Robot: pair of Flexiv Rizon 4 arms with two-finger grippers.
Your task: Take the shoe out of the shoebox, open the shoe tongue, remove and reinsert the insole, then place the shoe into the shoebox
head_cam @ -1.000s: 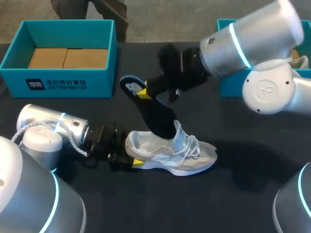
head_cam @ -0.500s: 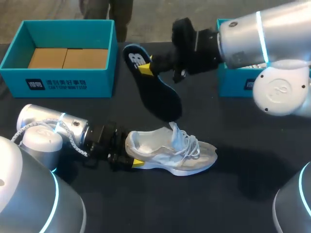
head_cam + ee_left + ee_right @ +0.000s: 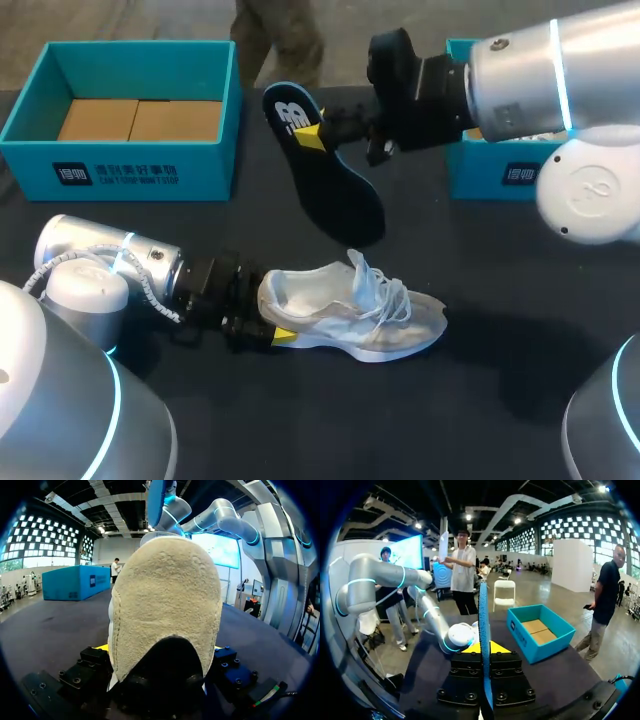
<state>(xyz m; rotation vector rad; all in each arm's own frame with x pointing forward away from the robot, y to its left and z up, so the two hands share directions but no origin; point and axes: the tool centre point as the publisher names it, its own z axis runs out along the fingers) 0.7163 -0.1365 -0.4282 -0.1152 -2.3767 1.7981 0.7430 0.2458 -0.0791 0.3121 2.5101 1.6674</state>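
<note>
Shoe (image 3: 350, 312) crosswise, toe to right

shoe (image 3: 350, 315): white mesh cloth upper and cloth laces, matt
heel (image 3: 165, 605): cream, napped, rough, looks like suede
insole (image 3: 325, 175): dark, foam look, smooth and matt, blue edge
box (image 3: 130, 170): teal card, smooth, matt
cardboard (image 3: 140, 120): plain brown, dull, lining the box floor
table (image 3: 480, 400): black cover, matt, looks like cloth
left arm (image 3: 80, 245), right arm (image 3: 540, 80): silver shell, smooth, satin sheen
right gripper (image 3: 312, 135): matt black body, plastic or metal unclear; yellow tips matt
</note>
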